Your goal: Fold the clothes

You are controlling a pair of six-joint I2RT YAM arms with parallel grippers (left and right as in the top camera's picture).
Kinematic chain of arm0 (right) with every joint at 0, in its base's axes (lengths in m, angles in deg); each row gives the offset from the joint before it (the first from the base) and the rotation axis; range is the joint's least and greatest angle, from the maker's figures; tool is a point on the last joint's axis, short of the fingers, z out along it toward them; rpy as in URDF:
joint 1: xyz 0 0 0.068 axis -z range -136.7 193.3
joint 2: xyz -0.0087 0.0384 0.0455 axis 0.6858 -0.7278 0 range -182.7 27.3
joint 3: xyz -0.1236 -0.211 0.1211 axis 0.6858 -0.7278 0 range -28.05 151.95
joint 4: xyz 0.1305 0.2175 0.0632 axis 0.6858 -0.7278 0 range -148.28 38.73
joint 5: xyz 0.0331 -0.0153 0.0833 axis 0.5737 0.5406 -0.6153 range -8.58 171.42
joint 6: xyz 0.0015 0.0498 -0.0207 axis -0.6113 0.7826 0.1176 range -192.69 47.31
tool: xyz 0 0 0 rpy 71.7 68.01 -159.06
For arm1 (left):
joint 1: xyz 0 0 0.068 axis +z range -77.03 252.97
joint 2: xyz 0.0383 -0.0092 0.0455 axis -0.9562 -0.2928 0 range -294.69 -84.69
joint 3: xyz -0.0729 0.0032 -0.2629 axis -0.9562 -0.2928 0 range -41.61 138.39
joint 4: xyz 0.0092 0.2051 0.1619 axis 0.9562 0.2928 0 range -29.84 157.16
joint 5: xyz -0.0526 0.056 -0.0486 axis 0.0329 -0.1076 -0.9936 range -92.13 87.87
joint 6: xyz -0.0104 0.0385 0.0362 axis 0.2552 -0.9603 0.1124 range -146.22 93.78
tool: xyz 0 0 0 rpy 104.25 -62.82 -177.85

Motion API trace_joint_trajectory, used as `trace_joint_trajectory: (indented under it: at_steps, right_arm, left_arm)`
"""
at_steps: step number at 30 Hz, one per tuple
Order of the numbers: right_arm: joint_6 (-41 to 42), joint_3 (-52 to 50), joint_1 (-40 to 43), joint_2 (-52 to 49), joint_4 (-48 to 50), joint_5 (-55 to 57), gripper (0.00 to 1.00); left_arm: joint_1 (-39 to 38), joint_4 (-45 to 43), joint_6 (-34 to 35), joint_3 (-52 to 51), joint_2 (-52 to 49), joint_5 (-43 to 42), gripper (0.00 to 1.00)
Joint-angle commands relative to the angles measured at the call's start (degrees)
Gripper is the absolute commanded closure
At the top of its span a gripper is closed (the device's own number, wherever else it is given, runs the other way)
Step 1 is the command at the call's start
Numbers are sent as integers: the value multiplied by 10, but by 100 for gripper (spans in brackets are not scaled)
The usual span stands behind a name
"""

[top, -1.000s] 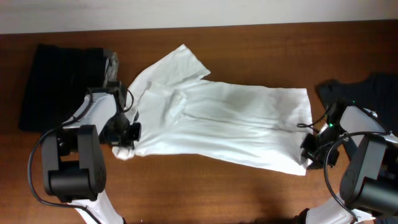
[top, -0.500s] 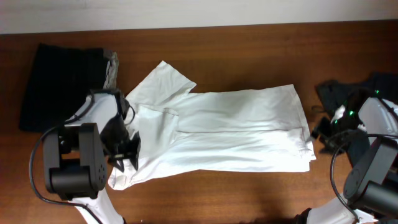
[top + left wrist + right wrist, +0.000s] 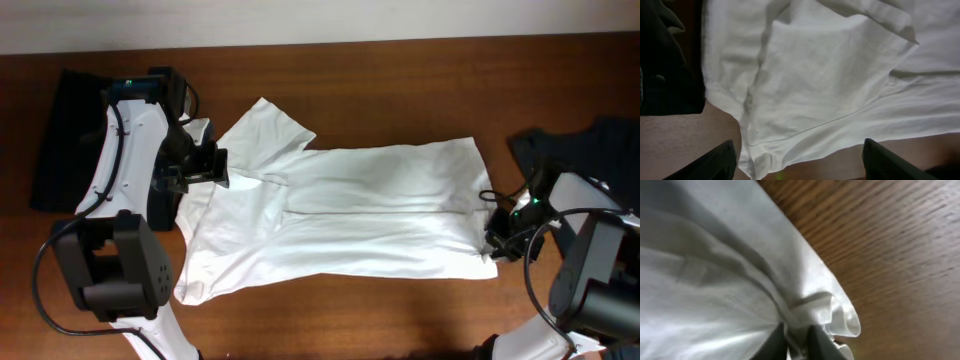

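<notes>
White T-shirt (image 3: pixel 370 210) lies spread on the wooden counter (image 3: pixel 400 80); left end effector (image 3: pixel 216 166) gapes above it, right end effector (image 3: pixel 796 339) clamps its hem.

The left hand (image 3: pixel 212 167) hung from an outstretched arm, fingers wide apart; the right hand (image 3: pixel 494 238) was pinched shut on the shirt (image 3: pixel 370 200).

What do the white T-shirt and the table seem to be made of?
The white T-shirt: soft matte knit cloth, probably cotton; it creases and drapes, with stitched hems. The table: brown wood or wood-look laminate, slightly glossy; grain streaks show.
</notes>
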Motion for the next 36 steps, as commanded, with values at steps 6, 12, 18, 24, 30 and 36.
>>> trace_joint_trajectory:
  at_steps: [6, 12, 18, 24, 30, 36]
  right_arm:
    - [7, 49, 89, 6, -71, 47, 79]
    - [-29, 223, 81, 53, -143, -18, 20]
    - [-34, 306, 65, 54, -165, -133, 22]
    - [-59, 306, 12, 54, -156, -127, 23]
    - [-59, 306, 1, 54, -156, -126, 24]
    - [-59, 306, 1, 54, -156, -112, 25]
  left_arm:
    - [0, -27, -13, 8, 5, -22, 20]
    - [-32, -213, -46, 8, 5, -123, 14]
    - [-111, -404, -127, 9, -35, -16, 13]
    - [-136, -553, -147, 9, -155, -17, 20]
    - [-151, -631, -148, 9, -213, -16, 27]
    - [-158, -629, -147, 9, -244, -17, 76]
